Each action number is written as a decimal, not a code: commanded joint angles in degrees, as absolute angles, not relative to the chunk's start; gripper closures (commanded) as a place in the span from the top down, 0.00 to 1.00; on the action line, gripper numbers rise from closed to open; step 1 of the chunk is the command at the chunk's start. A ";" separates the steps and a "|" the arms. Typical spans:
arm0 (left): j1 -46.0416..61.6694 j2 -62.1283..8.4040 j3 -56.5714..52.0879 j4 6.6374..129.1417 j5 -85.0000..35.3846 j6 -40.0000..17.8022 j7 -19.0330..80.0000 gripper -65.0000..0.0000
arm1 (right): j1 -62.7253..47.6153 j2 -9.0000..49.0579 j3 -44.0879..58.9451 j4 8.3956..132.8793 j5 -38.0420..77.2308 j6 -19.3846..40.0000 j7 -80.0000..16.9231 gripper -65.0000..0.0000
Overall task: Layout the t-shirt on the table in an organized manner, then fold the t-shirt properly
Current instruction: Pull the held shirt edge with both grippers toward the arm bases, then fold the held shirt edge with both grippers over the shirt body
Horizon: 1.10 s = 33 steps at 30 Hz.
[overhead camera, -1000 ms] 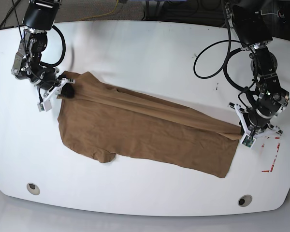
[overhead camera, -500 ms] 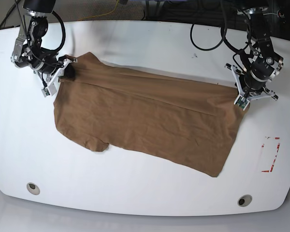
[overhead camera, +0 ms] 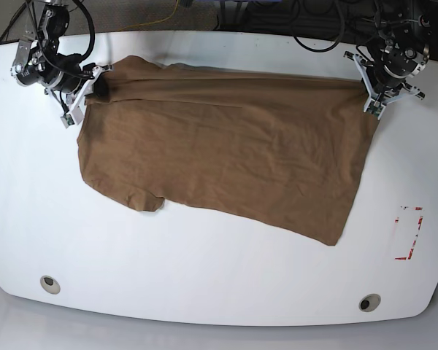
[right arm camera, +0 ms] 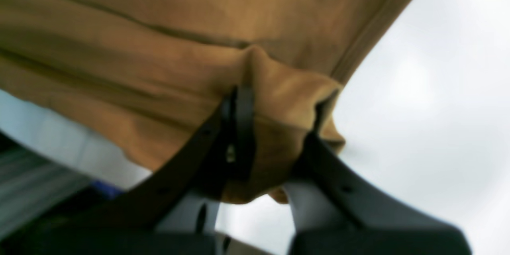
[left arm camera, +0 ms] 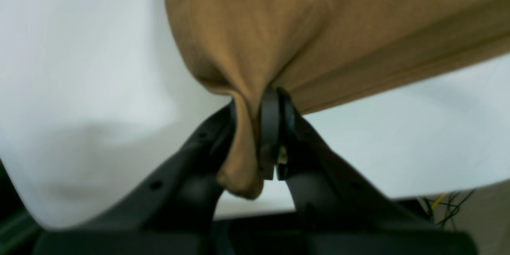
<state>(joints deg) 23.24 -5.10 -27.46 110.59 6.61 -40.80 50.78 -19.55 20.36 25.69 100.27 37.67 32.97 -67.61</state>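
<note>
Between the left tool [overhead camera: 370,93] and right tool [overhead camera: 87,95], each clamped on a far corner, the t-shirt [overhead camera: 219,146] trails toward me over the surface [overhead camera: 226,284], mid-layout; next, I'd guess, lower and release.

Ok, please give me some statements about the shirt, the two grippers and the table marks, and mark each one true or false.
1. Both grippers are shut on the t-shirt. True: left gripper, right gripper.
2. The t-shirt covers the red dashed mark. False: the mark lies bare, apart from the cloth.
3. The cloth is stretched between the two grippers along the table's far edge. True.
4. The t-shirt is folded into a neat square. False: it lies spread out, wrinkly.
</note>
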 commanded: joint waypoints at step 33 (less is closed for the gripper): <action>6.73 -6.46 -23.87 111.16 9.45 -40.00 50.33 0.03 | -10.51 22.20 26.42 100.44 37.32 32.48 -67.03 0.03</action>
<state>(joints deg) 9.13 -5.78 -24.75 110.39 8.08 -40.58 50.96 -11.90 21.10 25.67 100.79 37.67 32.82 -67.70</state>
